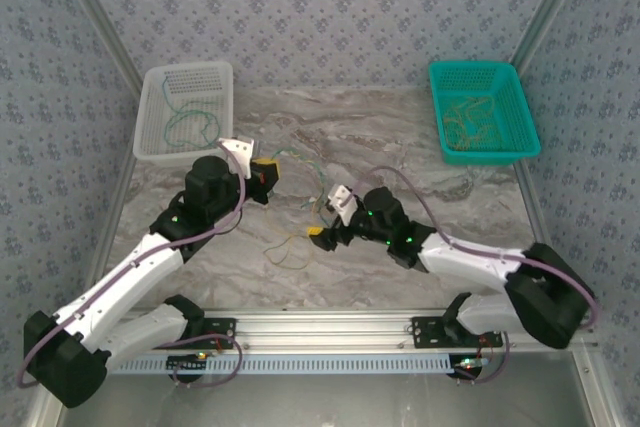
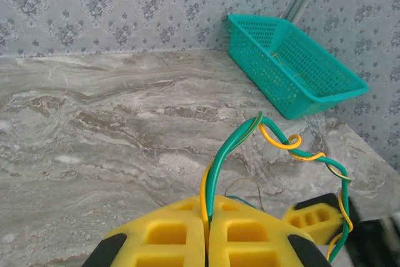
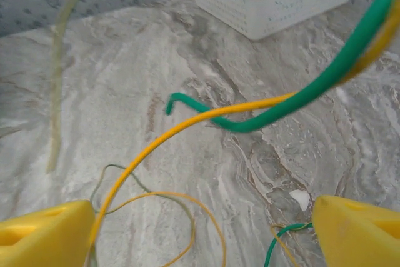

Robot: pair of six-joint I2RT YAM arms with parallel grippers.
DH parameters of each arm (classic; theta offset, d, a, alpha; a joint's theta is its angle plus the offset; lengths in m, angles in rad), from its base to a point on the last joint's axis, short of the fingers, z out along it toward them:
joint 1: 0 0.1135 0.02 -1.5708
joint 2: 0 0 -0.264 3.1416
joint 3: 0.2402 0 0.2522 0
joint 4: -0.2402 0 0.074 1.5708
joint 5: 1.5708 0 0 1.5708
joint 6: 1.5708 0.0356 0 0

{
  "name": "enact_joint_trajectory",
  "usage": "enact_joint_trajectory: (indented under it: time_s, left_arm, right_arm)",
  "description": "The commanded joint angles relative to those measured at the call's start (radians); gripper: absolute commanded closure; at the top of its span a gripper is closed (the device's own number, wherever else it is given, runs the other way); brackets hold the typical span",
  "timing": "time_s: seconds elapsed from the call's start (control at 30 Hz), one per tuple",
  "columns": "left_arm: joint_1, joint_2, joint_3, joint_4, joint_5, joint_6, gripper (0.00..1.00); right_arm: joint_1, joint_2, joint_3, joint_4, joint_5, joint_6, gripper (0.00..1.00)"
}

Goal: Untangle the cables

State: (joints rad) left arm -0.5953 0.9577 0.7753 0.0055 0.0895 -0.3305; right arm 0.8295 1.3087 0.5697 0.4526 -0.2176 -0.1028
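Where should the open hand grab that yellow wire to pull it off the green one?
Probably on its bare arching stretch, where the yellow wire runs clear of the green wire; come in from the side, since it crosses between the right hand's open fingers.

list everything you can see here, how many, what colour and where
white basket: one, white, far left of table
teal basket: one, teal, far right
green cable: at least one, green, in the white basket
yellow-tan cables: several, yellow-tan, in the teal basket
tangled cables: several, green and yellow, mid-table
table: one, grey marble
left arm, right arm: two, white and black, near edge
left claw: one, yellow, shut on the tangled cables
right claw: one, yellow, open at the tangle
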Motion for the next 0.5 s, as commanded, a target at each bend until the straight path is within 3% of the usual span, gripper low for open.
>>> enact_joint_trajectory:
  time_s: [0.0, 0.07, 0.13, 0.47]
  left_arm:
    - [0.005, -0.008, -0.012, 0.089, 0.035, -0.02, 1.0]
    - [0.006, -0.008, -0.02, 0.094, 0.024, -0.025, 1.0]
    - [0.006, -0.005, -0.029, 0.098, 0.017, -0.027, 1.0]
    - [0.061, -0.085, -0.103, 0.065, -0.172, -0.052, 1.0]
  right_arm:
    - [0.009, 0.068, 0.073, 0.078, 0.079, -0.026, 0.24]
    - [0.007, 0.082, 0.082, 0.096, 0.069, -0.033, 0.56]
    - [0.004, 0.079, 0.088, 0.097, 0.085, -0.034, 0.97]
    - [-0.14, -0.087, -0.053, 0.086, 0.194, 0.078, 1.0]
